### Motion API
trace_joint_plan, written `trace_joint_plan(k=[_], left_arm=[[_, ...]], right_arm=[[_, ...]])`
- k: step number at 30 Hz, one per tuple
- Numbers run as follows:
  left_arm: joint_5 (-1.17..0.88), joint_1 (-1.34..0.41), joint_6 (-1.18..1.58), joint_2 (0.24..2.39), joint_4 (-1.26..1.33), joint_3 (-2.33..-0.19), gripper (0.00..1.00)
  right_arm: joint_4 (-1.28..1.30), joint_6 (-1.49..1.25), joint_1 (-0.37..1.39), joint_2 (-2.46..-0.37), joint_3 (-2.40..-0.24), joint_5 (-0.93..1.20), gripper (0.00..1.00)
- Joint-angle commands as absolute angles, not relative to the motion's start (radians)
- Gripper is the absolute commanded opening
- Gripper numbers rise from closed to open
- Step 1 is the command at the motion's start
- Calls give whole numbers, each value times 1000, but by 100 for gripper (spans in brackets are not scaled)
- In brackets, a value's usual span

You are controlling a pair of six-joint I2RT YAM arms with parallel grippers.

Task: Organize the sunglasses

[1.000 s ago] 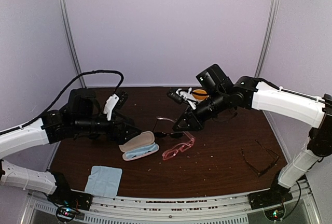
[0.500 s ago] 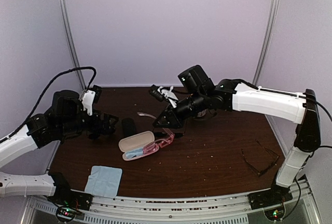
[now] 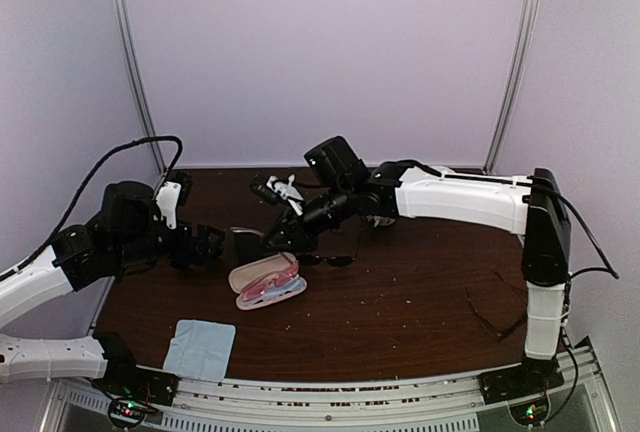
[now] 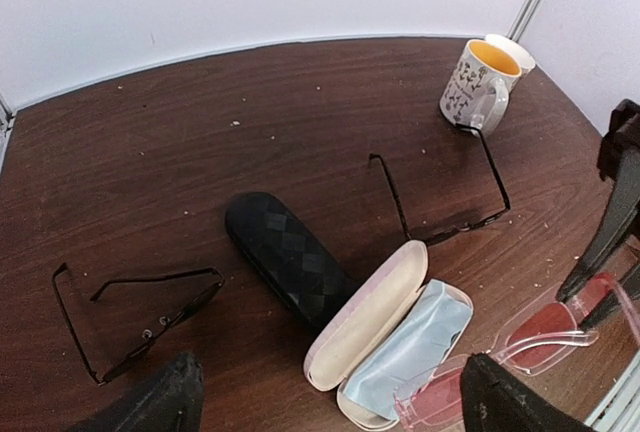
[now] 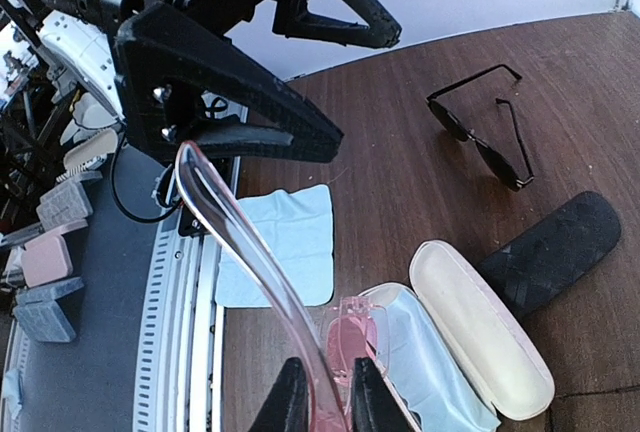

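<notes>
My right gripper (image 5: 327,402) is shut on the translucent pink sunglasses (image 5: 345,344), high over the open pink case (image 5: 482,340) with its blue cloth lining (image 4: 415,344). From above, the right gripper (image 3: 284,242) sits just behind that case (image 3: 258,272), with the pink pair (image 3: 276,284) held in the air above it. My left gripper (image 4: 325,414) hangs open and empty to the case's left. A thin black-framed pair (image 4: 130,317) lies beneath it. Another black pair (image 4: 445,197) lies beyond the case, and a third (image 3: 500,312) at the table's right.
A closed black hard case (image 4: 290,257) lies beside the pink case's lid. A light-blue cloth (image 3: 198,347) is spread near the front left edge. A mug (image 4: 478,82) stands at the back. The right arm (image 3: 450,197) stretches across the table's middle.
The right arm has swung left, carrying the pink sunglasses from the table's middle to the open case. The left arm has drawn back to the left, away from the case.
</notes>
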State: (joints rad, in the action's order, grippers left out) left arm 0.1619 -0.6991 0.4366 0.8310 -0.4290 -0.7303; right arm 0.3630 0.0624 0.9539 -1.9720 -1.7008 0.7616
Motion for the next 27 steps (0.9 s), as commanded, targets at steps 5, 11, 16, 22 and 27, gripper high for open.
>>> trace_joint_plan(k=[5, 11, 16, 22, 27], left_arm=[[159, -694, 457, 820, -416, -716, 92], [144, -693, 457, 844, -414, -723, 92], [137, -693, 456, 861, -405, -726, 91], [132, -693, 452, 883, -393, -730, 91], [118, -693, 451, 914, -377, -738, 91]], right_arm=[[439, 204, 929, -2115, -1874, 876, 1], [502, 258, 891, -2201, -1973, 920, 0], [630, 316, 870, -2282, -2059, 959, 0], [709, 357, 866, -2323, -2115, 1011, 0], [717, 371, 867, -2341, -2115, 1001, 0]])
